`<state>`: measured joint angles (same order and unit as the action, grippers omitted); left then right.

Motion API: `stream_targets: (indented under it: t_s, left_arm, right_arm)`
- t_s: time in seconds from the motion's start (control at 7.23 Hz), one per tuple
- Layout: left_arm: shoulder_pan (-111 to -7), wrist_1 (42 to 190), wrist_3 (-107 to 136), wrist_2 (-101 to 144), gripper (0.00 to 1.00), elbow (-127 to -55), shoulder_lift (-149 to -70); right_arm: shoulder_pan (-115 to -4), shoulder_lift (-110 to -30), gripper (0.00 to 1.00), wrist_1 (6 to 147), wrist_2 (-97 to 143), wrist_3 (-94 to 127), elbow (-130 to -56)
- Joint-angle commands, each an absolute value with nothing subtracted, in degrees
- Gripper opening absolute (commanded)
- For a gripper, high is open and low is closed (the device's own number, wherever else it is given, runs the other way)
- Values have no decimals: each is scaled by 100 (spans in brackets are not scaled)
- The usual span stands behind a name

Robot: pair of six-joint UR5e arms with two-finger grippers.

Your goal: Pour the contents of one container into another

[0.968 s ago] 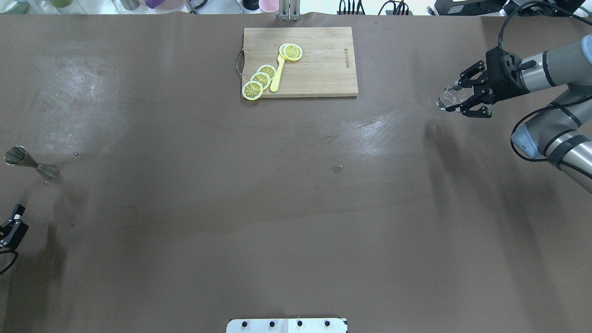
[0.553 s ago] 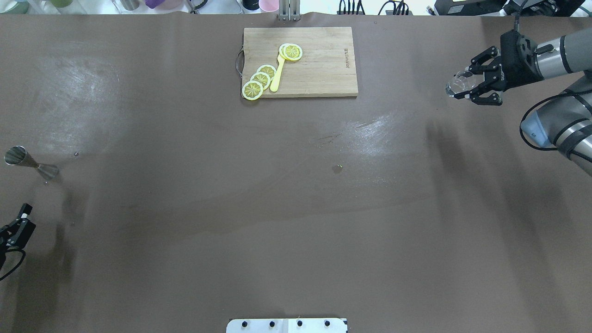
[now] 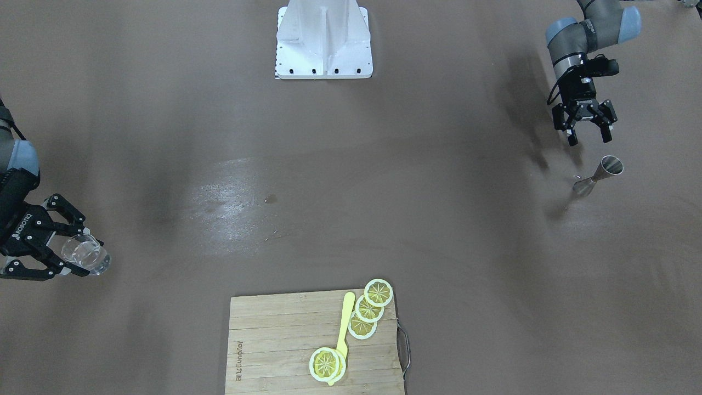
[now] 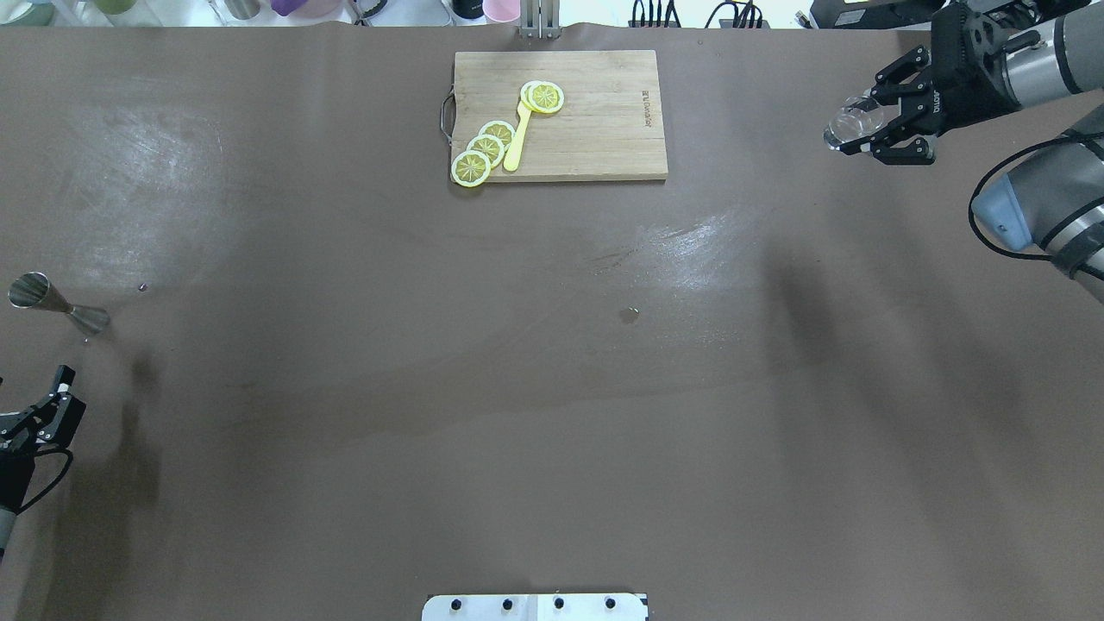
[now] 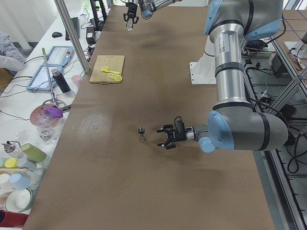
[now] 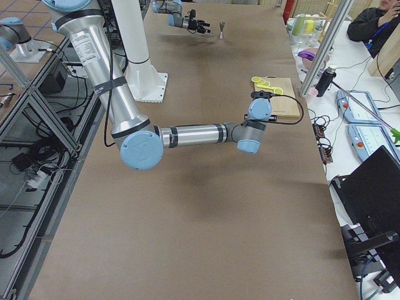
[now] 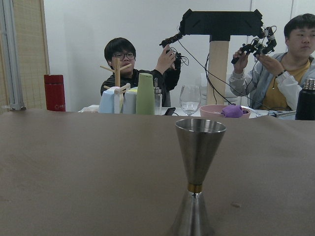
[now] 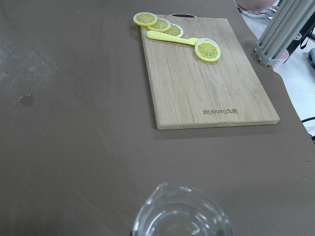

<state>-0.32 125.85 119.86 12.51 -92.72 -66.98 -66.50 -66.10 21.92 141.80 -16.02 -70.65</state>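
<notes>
A small clear glass [image 4: 843,128] sits between the fingers of my right gripper [image 4: 862,122], which is shut on it and holds it in the air over the table's far right. The front view shows the same glass [image 3: 86,255] in that gripper [image 3: 74,250], and the right wrist view looks down into its rim [image 8: 182,216]. A steel jigger [image 4: 57,304] stands upright at the left edge of the table. My left gripper [image 3: 588,131] hangs open and empty just short of the jigger [image 3: 598,176]. In the left wrist view the jigger [image 7: 198,167] is straight ahead.
A wooden cutting board [image 4: 595,129] with lemon slices [image 4: 483,148] and a yellow utensil lies at the far centre. A small wet spot [image 4: 629,315] marks the cloth. Cups, bottles and seated people [image 7: 142,69] are beyond the far edge. The white robot base [image 3: 323,41] is at the near edge.
My right gripper has carried the glass toward the far edge of the table. My left gripper has moved forward, closer to the jigger. The jigger has not moved.
</notes>
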Motion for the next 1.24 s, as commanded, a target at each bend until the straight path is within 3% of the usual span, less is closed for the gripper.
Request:
stream_targets:
  t_s: [0.0,0.69,1.11]
  left_arm:
    - [-490,11877,11988,1422,96,-9334,-7013]
    - [-1204,11813,11980,1888,95,-9220,-7487]
    - [-1213,11559,11971,2188,94,-9220,-7602]
  right_arm:
    - [-6610,-6636,0,2259,14490,-1661,-7286]
    - [-6583,-7381,0,2880,14634,-1556,-8856]
    - [-6531,-7418,0,3348,14581,-1232,-9254]
